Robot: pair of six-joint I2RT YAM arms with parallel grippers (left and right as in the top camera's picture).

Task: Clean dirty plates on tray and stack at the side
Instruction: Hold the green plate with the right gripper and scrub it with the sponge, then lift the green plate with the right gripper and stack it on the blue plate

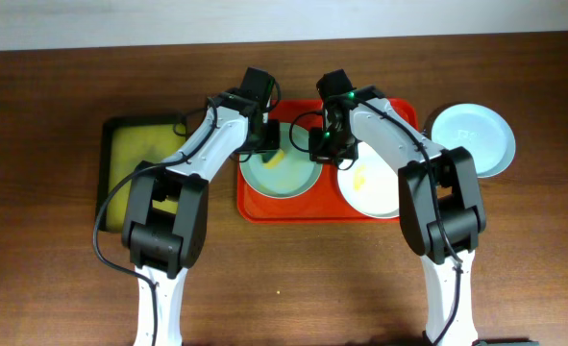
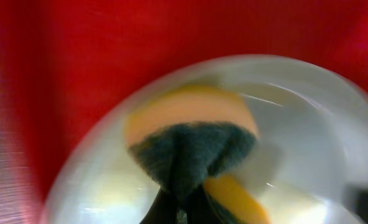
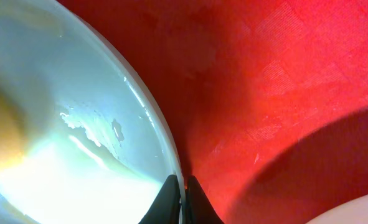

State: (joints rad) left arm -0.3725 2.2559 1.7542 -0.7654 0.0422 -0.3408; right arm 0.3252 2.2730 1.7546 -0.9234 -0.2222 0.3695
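1. Progress: one blue-green plate sits beside the red tray; you have two left.
2. Your left gripper clamps a sponge on the second blue-green plate; the right gripper pinches its rim.
3. White plate waits, smeared.

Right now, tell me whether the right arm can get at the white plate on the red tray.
Probably yes. The white plate lies just beside the right gripper, with nothing between them. But that gripper looks pinched on the rim of the blue-green plate, so it must let go first.
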